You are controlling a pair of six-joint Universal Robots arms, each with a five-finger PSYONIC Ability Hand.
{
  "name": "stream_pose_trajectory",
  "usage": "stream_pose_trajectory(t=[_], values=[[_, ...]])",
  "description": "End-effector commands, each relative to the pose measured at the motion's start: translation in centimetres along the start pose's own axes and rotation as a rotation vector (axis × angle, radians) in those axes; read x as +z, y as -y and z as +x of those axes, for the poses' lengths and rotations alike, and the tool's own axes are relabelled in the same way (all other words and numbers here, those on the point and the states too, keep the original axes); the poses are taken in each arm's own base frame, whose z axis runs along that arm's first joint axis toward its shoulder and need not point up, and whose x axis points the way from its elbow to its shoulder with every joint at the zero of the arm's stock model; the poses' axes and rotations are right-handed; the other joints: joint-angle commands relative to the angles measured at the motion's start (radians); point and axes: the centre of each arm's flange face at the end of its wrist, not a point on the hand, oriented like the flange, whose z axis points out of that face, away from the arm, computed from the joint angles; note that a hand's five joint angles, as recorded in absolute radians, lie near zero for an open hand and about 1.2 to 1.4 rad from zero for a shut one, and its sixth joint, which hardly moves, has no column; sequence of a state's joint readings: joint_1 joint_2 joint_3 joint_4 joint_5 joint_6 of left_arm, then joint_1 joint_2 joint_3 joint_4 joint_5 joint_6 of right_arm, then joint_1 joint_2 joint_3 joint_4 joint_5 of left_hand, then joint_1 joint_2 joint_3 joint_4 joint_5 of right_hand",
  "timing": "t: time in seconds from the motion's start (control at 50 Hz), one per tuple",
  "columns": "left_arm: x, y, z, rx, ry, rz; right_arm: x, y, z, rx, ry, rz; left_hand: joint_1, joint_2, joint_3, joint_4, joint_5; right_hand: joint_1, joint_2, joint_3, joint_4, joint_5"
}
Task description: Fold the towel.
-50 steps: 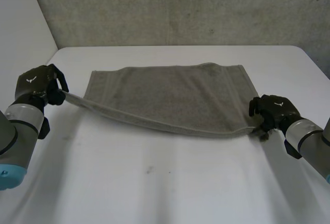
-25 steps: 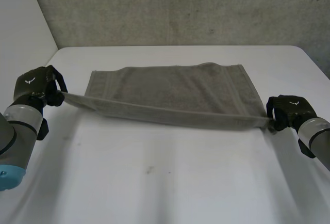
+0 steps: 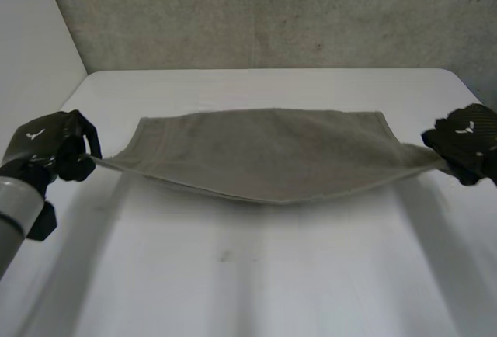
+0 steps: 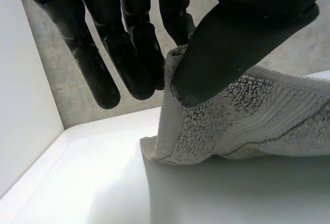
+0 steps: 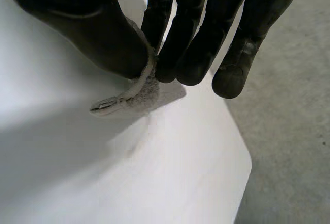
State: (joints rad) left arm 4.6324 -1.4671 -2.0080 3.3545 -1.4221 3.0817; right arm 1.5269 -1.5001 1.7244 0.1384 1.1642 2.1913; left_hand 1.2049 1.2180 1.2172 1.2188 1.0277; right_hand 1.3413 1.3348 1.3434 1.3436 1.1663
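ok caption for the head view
Left hand and right hand each pinch a towel corner, the edge sagging between them over the table.

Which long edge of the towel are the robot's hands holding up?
On the towel, the near edge: the left hand pinches one end, the right hand the other, and it sags between them. No hand touches the far edge.

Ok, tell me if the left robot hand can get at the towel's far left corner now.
Probably not yet: the left robot hand is pinching the towel's near corner. Nothing on the table blocks the way, so it would need to let go and move over to the far corner.
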Motion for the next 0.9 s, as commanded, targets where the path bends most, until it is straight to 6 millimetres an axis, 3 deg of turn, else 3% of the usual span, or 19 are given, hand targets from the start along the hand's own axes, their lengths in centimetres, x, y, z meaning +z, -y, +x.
stream_pose_trajectory(t=[0.02, 0.18, 0.22, 0.24, 0.26, 0.28, 0.32, 0.34, 0.38, 0.44, 0.48, 0.5, 0.54, 0.6, 0.7, 0.88, 0.9], values=[[-3.5, 1.4, -0.5, 0.028, -0.013, -0.003, -4.4, 0.4, 2.6, -0.024, 0.029, -0.093, 0.191, 0.178, 0.179, 0.178, 0.194, 0.055, 0.061, 0.053, 0.053, 0.055], [-3.3, 1.0, -0.5, 0.083, -0.071, -0.004, -4.6, 1.4, 3.3, 0.009, 0.086, 0.009, 0.191, 0.178, 0.179, 0.178, 0.194, 0.055, 0.061, 0.053, 0.053, 0.055], [-1.4, 0.1, -1.0, 0.11, -0.073, -0.018, -2.2, -0.3, 2.9, 0.05, 0.137, -0.016, 0.191, 0.178, 0.179, 0.178, 0.194, 0.055, 0.061, 0.053, 0.053, 0.055], [-1.4, 0.1, -1.0, 0.11, -0.073, -0.018, -2.2, -0.3, 2.9, 0.05, 0.137, -0.016, 0.191, 0.178, 0.179, 0.178, 0.194, 0.055, 0.061, 0.053, 0.053, 0.055], [-0.1, 0.0, -1.2, 0.127, -0.075, -0.012, -0.5, -1.3, 2.9, 0.049, 0.142, -0.025, 0.191, 0.178, 0.179, 0.178, 0.194, 0.055, 0.061, 0.053, 0.053, 0.055], [-0.1, 0.0, -1.2, 0.127, -0.075, -0.012, -0.4, -1.3, 2.9, 0.049, 0.142, -0.025, 0.191, 0.178, 0.179, 0.178, 0.194, 0.055, 0.061, 0.053, 0.053, 0.055], [2.5, -0.6, -1.4, 0.132, -0.084, -0.017, 2.8, -2.3, 2.3, 0.015, 0.138, -0.047, 0.191, 0.178, 0.179, 0.178, 0.194, 0.055, 0.061, 0.053, 0.053, 0.055], [2.5, -0.6, -1.4, 0.132, -0.084, -0.017, 2.8, -2.3, 2.2, 0.014, 0.137, -0.047, 0.191, 0.178, 0.179, 0.178, 0.194, 0.055, 0.061, 0.053, 0.053, 0.055], [5.1, -1.6, -0.6, 0.136, -0.103, -0.036, 6.2, -2.0, 0.8, -0.049, 0.126, -0.042, 0.191, 0.178, 0.179, 0.178, 0.194, 0.055, 0.061, 0.053, 0.053, 0.055], [6.5, -2.0, -0.2, 0.142, -0.093, -0.043, 7.9, -2.1, 0.1, -0.07, 0.12, -0.041, 0.191, 0.178, 0.179, 0.178, 0.194, 0.055, 0.061, 0.053, 0.053, 0.055], [9.2, -2.7, 0.3, 0.156, -0.051, -0.046, 10.7, -2.5, -0.4, -0.091, 0.098, -0.028, 0.191, 0.178, 0.179, 0.178, 0.194, 0.055, 0.061, 0.053, 0.053, 0.055], [9.2, -2.7, 0.3, 0.156, -0.051, -0.046, 10.7, -2.5, -0.4, -0.091, 0.098, -0.028, 0.191, 0.178, 0.179, 0.178, 0.194, 0.055, 0.061, 0.053, 0.053, 0.055], [11.7, -3.1, 0.1, 0.159, -0.003, -0.038, 13.2, -2.7, -0.6, -0.108, 0.073, 0.011, 0.191, 0.178, 0.179, 0.178, 0.194, 0.055, 0.061, 0.053, 0.053, 0.055], [12.7, -3.5, 0.2, 0.162, 0.005, -0.035, 14.4, -2.5, -1.0, -0.114, 0.053, 0.035, 0.191, 0.178, 0.179, 0.178, 0.194, 0.055, 0.061, 0.053, 0.053, 0.055], [16.1, -4.8, 1.4, 0.17, -0.008, -0.019, 18.0, -2.3, -1.2, -0.103, -0.011, 0.1, 0.191, 0.178, 0.179, 0.178, 0.194, 0.055, 0.061, 0.053, 0.053, 0.055], [18.2, -6.4, 1.4, 0.173, 0.022, -0.044, 20.6, -2.7, -1.6, -0.115, -0.039, 0.115, 0.191, 0.178, 0.179, 0.178, 0.194, 0.055, 0.061, 0.053, 0.053, 0.055], [18.3, -6.7, 1.5, 0.168, 0.019, -0.045, 20.9, -2.9, -1.9, -0.116, -0.038, 0.112, 0.191, 0.178, 0.179, 0.178, 0.194, -0.517, -0.51, -0.519, -0.519, -0.516]])
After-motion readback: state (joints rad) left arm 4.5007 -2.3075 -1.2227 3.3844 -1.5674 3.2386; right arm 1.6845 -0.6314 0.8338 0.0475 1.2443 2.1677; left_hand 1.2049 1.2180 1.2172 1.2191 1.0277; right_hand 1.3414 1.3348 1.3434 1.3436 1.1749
